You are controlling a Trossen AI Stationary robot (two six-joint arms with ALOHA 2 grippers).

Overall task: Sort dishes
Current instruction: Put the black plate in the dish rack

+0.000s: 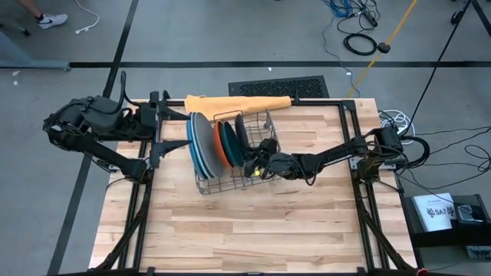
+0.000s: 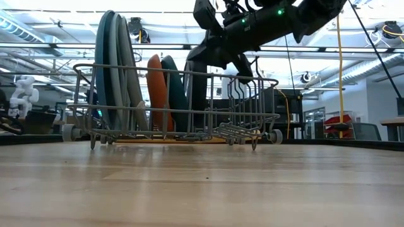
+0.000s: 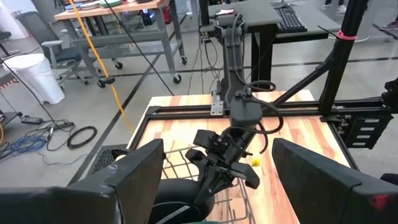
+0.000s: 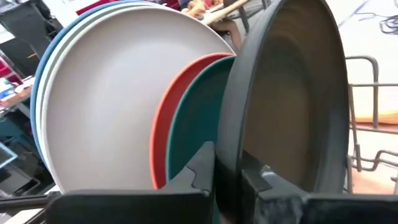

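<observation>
Six plates are standing on edge in the wire dish rack (image 1: 230, 157) at the table's centre: three large ones at the rack's nine o'clock end (a light blue plate (image 4: 45, 68), a blue plate (image 1: 192, 146) and a grey plate (image 4: 118, 93)), then an orange plate (image 4: 163, 118), a teal plate (image 4: 194, 118) and a black plate (image 4: 280, 99) toward three o'clock. The right gripper (image 4: 227, 171), reaching in from three o'clock, is clamping the black plate's rim between nearly closed fingers. The left gripper (image 3: 217, 180) is hanging at the rack's nine o'clock side with its jaws spread wide, holding nothing. One folded orange cloth (image 1: 238, 103) is lying at the rack's twelve o'clock. Writing that starts with "SA" is showing on a white box off the table's three o'clock side.
</observation>
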